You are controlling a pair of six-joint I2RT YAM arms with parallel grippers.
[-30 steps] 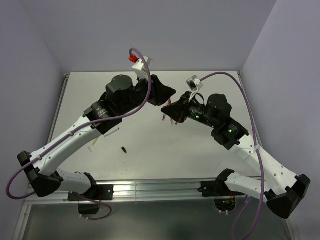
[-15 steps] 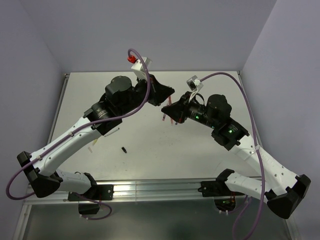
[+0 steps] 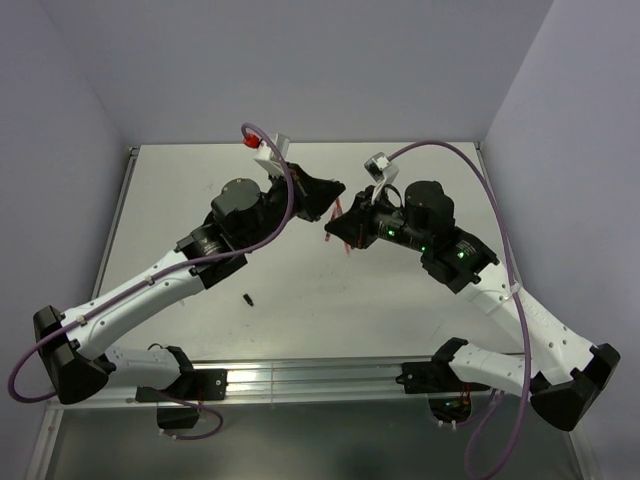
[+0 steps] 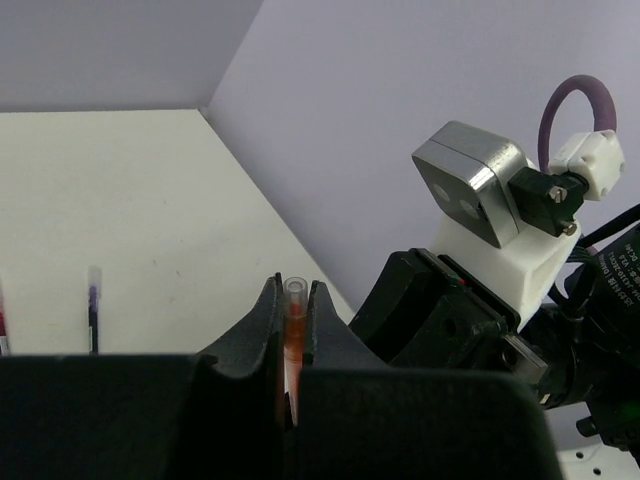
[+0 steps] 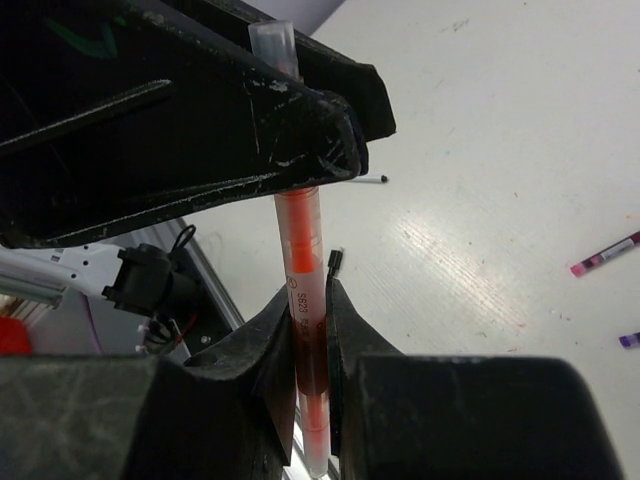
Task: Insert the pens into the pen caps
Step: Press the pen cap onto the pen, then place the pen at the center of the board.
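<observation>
Together left pincer (image 4: 292, 297) and right pincer (image 5: 308, 312) pinch slim translucent orange pen (image 5: 297, 235).

Left hand (image 4: 293, 300), right hand (image 5: 308, 305): both clamped.

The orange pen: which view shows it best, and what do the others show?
The right wrist view: nearly the whole orange pen shows, running from the right end effector up through the left end effector. The left wrist view shows only its clear tip and a short orange stretch; the top view, a thin sliver.
</observation>
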